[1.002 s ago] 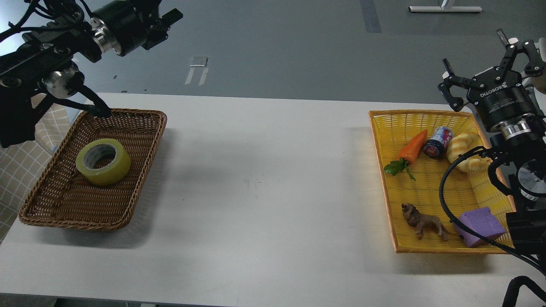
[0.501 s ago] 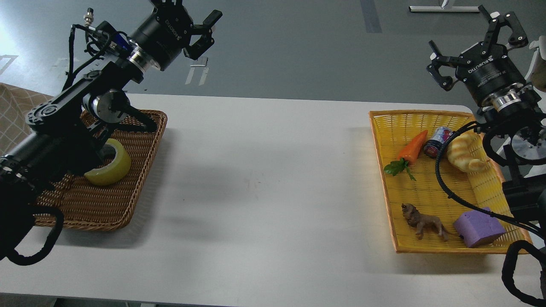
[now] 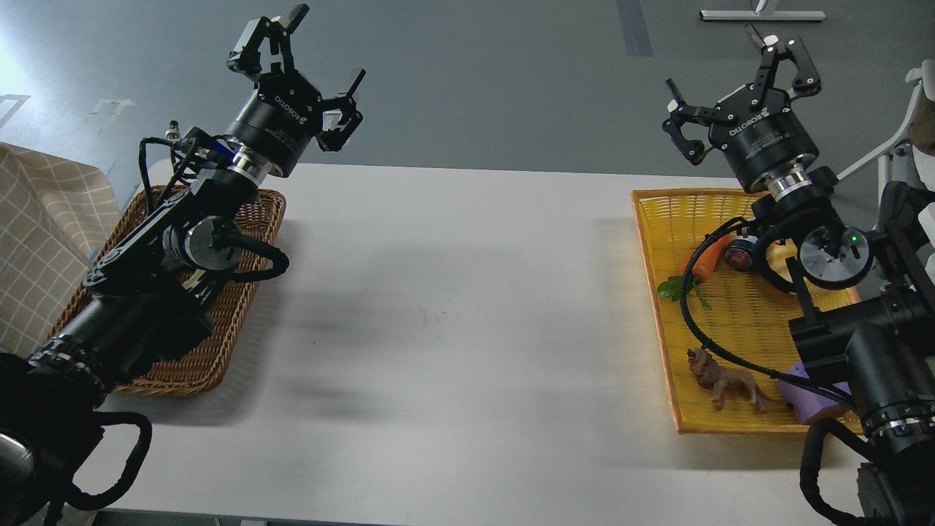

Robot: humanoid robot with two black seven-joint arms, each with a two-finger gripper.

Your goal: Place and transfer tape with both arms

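From the head view, ROBOTIQ can be read in white on the wrist of the left gripper [image 3: 307, 55], which is held above the far end of the brown basket [image 3: 252, 292] with its fingers spread wide and nothing between them. The same word is printed on the right gripper [image 3: 738, 80], raised beyond the far edge of the yellow basket [image 3: 661, 241], likewise wide open and empty. The tape still lies in the brown basket.

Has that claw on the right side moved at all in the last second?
Yes. The right end effector has swung left: a second ago it hung past the yellow basket's right edge, now it hovers above the far rim.
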